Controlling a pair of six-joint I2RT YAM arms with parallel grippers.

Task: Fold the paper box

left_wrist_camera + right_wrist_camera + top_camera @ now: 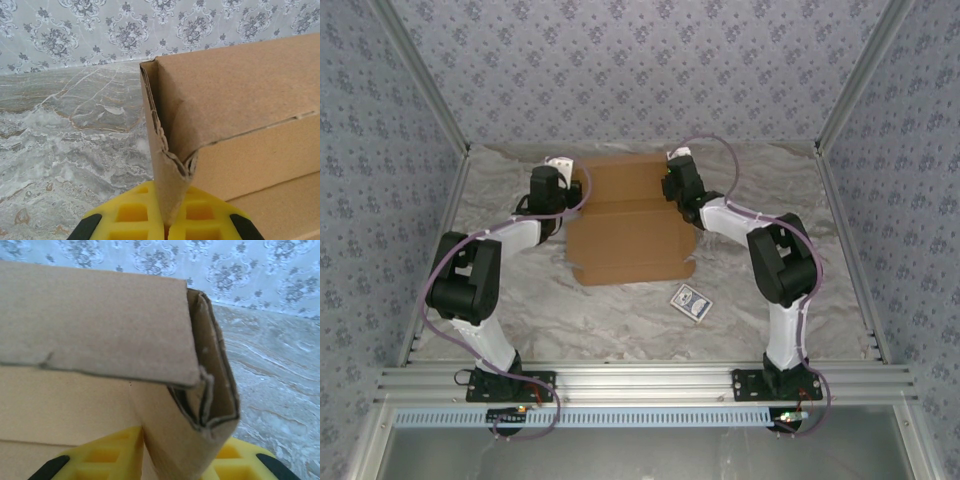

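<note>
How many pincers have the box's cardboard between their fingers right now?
2: the left pincer straddles the paper box's left wall; the right pincer straddles its right wall.

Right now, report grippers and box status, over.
Left gripper shut on left wall of paper box. Right gripper straddles right wall, grip unconfirmed. Side walls up. Blue card lies clear of box.

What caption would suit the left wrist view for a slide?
Left gripper shut on a raised wall of the paper box, marbled table beyond.
</note>
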